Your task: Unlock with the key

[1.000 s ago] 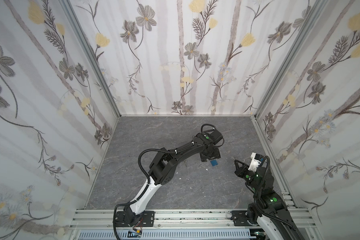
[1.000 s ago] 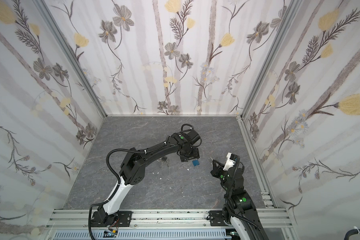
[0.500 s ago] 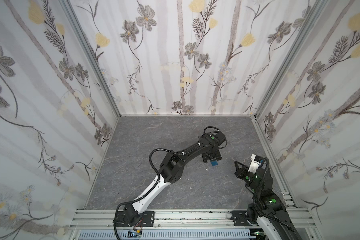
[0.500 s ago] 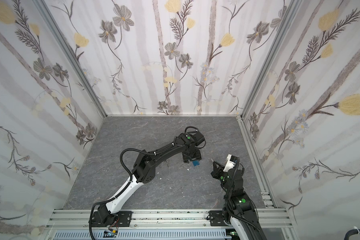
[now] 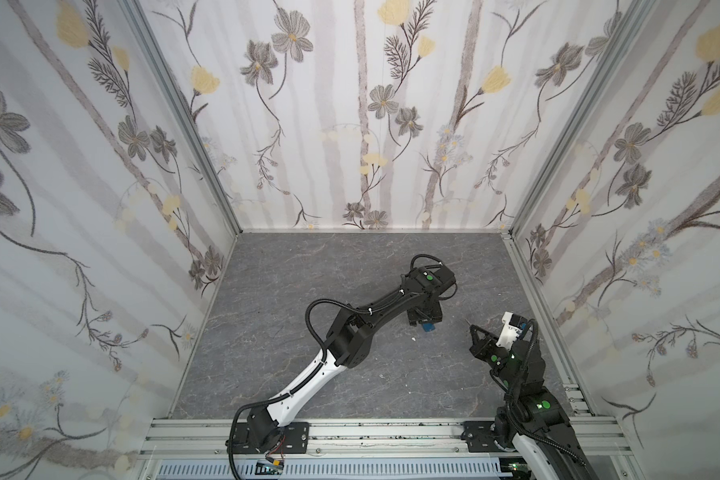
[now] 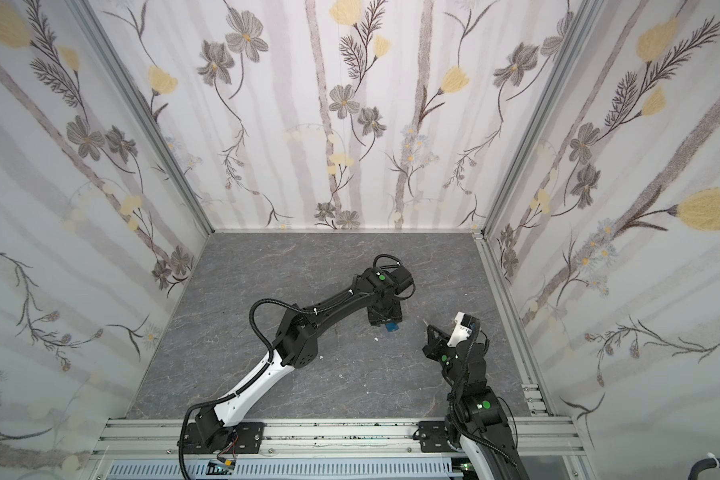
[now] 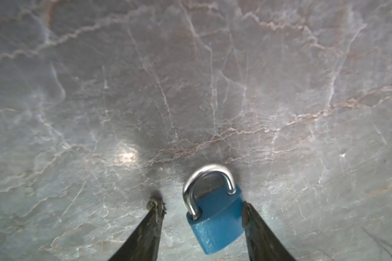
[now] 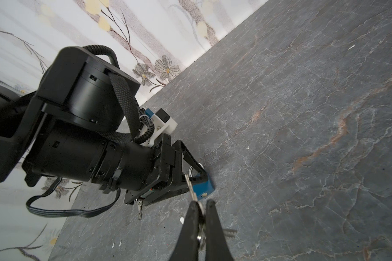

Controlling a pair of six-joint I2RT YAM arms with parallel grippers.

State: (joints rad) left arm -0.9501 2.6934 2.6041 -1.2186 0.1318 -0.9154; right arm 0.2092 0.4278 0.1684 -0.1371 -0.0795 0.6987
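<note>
A small blue padlock (image 7: 215, 223) with a steel shackle lies flat on the grey marble floor, right of centre in both top views (image 5: 429, 328) (image 6: 391, 327). My left gripper (image 7: 200, 203) reaches down over it, open, with the jaws on either side of the body. One finger (image 7: 256, 228) is against the lock's side; the other finger (image 7: 152, 221) stands clear of it. My right gripper (image 8: 201, 202) hovers to the right of the lock (image 5: 472, 328), shut on a key (image 8: 189, 185). The key's blade sticks out toward the padlock's bottom end (image 8: 205, 187).
A second key (image 8: 229, 232) hangs from the ring behind my right fingers. A loose key (image 8: 140, 209) lies on the floor under the left wrist. White crumbs (image 5: 413, 338) dot the floor. Flowered walls (image 5: 350, 124) enclose three sides; a metal rail (image 5: 371, 432) runs along the front.
The left arm has stretched out further toward the padlock, and its jaws have narrowed around the lock body. The right arm with the key has barely moved.
</note>
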